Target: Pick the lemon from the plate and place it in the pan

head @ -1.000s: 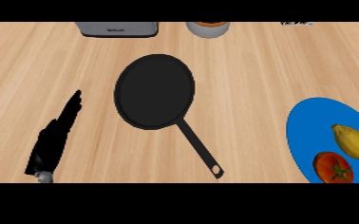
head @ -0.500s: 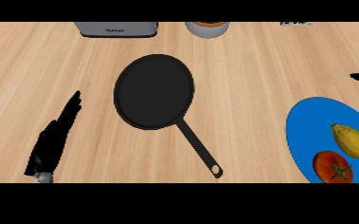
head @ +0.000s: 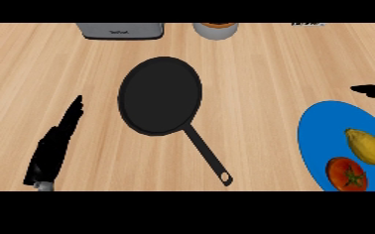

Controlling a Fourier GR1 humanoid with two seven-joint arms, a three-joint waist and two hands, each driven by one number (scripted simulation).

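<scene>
One black pan, one blue plate, two fruits on pale wood.

The round, matte black pan (head: 159, 95) lies flat on the wood-grain counter (head: 278, 64), its thin handle with a hanging hole slanting toward the lower right. The smooth blue plate (head: 319, 134) is cut off by the right edge; on it sit one elongated yellow lemon (head: 360, 145), partly cropped, and one glossy red tomato (head: 346, 173) with a green stalk, just beside each other. The left hand (head: 55, 146) rests at the lower left, fingers straight and together, holding nothing. Only a black sliver of the right hand (head: 364, 89) shows above the plate; whether it is open cannot be told. A grey boxy appliance (head: 121, 29) and a round container (head: 215, 29) are cropped at the top.
</scene>
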